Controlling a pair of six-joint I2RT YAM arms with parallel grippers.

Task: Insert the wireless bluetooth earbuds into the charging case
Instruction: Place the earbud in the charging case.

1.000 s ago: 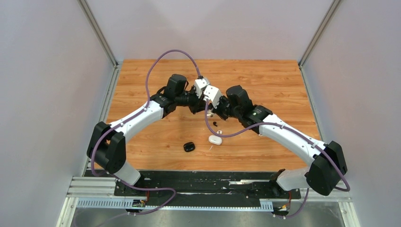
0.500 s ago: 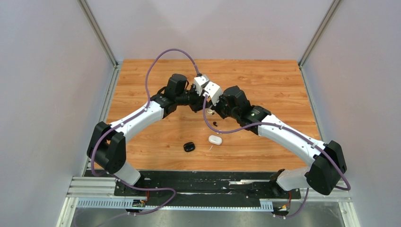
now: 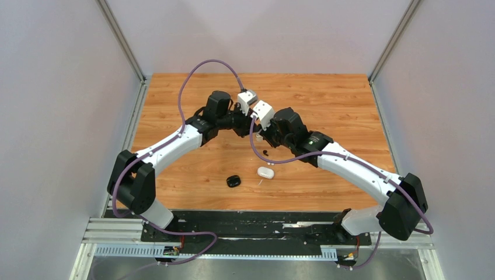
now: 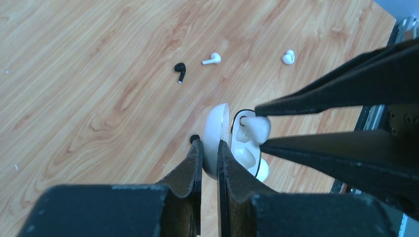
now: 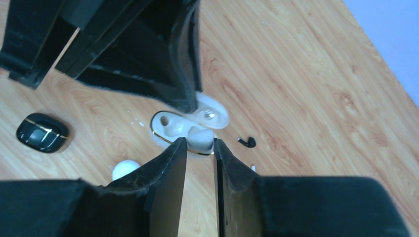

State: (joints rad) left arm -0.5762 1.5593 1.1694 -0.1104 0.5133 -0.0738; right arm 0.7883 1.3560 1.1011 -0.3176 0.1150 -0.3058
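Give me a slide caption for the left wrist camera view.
Left gripper clamps the lid of the open white charging case; right gripper holds a white earbud in it.

Left wrist view: left gripper (image 4: pixel 209 144) fingers clamp the lid of the open white case (image 4: pixel 244 154) and hide its lower end. A small dark bit (image 4: pixel 194 139) peeks from behind one finger, can't tell what. The right gripper (image 4: pixel 259 126) is cut off by the right edge, and its tips cover part of the white earbud (image 4: pixel 258 129) pinched between them. Right wrist view: the case's near rim sits behind the right fingers, a white rounded thing (image 5: pixel 124 169) is half hidden there, and the left gripper runs off the top edge. Top view: both grippers and the case are under the wrist cameras (image 3: pixel 264 112); the black earbud (image 3: pixel 265 153) is just a speck.
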